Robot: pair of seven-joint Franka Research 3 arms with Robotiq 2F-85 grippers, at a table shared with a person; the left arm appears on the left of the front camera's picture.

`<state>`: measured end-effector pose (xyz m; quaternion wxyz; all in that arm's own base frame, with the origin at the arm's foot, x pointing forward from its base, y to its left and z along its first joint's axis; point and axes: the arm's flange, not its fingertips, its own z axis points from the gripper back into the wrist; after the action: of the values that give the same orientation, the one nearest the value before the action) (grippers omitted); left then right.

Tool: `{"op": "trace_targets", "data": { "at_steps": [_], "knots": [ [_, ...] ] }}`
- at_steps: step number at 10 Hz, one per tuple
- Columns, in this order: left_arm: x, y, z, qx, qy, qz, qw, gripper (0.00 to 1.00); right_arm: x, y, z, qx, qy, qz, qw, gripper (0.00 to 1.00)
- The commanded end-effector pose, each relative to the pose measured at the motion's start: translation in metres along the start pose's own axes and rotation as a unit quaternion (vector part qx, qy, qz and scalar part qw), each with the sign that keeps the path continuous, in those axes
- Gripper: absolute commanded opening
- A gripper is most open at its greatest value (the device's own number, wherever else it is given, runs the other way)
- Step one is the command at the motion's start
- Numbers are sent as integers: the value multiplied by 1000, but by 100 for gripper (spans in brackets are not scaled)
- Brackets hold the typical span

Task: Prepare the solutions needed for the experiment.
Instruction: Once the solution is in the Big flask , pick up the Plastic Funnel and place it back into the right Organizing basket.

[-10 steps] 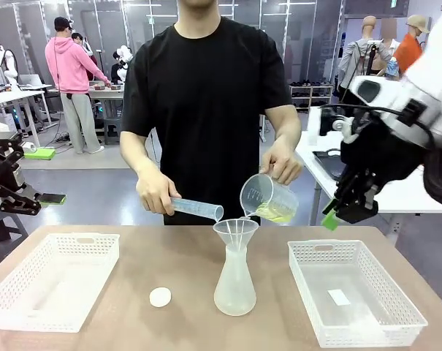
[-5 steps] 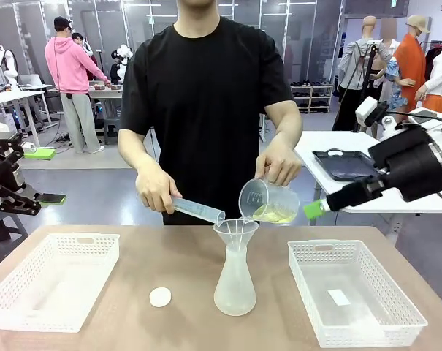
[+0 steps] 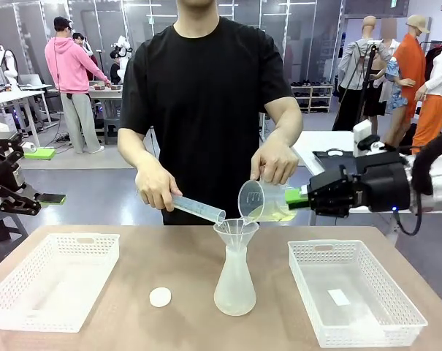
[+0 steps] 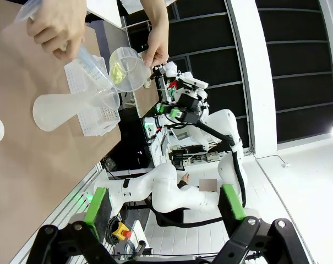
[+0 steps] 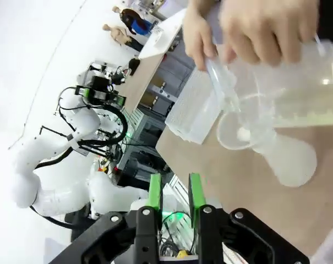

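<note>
1. The solutions (image 3: 274, 213) are a shallow pool of pale yellow-green, clear, watery liquid. It is gathered along the low side of a tilted clear beaker (image 3: 258, 197).
2. A person's hand (image 3: 277, 161) grips that beaker from above. Its spout is tipped over a funnel (image 3: 236, 232) set in the neck of a frosted conical flask (image 3: 234, 287).
3. The right gripper (image 3: 292, 196) points sideways at the beaker. The liquid lies just beyond its fingertips, near but apart.
4. Its jaws stand narrow. The right wrist view shows a slim gap between the green pads (image 5: 154, 192), with nothing in it.
5. In that view the liquid sits up and to the right of the fingers, a pale yellow band behind the beaker wall.
6. The left gripper (image 4: 164, 202) has its jaws wide apart and empty. The liquid is well ahead of it, up and left of its fingers.
7. The person's other hand (image 3: 156, 189) holds a graduated cylinder (image 3: 199, 210) aslant. Its mouth is at the funnel, on the side away from the right gripper.
</note>
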<state>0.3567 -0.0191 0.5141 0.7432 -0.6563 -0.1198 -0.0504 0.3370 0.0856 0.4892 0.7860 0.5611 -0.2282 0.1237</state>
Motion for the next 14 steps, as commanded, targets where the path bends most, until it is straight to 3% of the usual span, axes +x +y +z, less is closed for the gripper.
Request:
{"op": "trace_targets", "data": {
  "at_steps": [1,3,5,7,11,12,14],
  "knots": [
    [-1,-2,-1,-10,1,-4,1000,100,-88,-10,13,-7,20,-17,1000,27],
    [-1,-2,-1,-10,1,-4,1000,100,-95,-18,25,51,45,28,997,27],
    [-1,-2,-1,-10,1,-4,1000,100,-99,-25,36,75,68,15,995,27],
    [-1,-2,-1,-10,1,-4,1000,100,-99,-31,44,74,71,-27,994,47],
    [-1,-2,-1,-10,1,-4,1000,100,-94,-38,41,87,89,-46,991,85],
    [-1,-2,-1,-10,1,-4,1000,100,-30,-47,58,78,76,-38,993,85],
    [-1,-2,-1,-10,1,-4,1000,100,-30,-47,58,78,76,-38,993,85]
  ]
}}
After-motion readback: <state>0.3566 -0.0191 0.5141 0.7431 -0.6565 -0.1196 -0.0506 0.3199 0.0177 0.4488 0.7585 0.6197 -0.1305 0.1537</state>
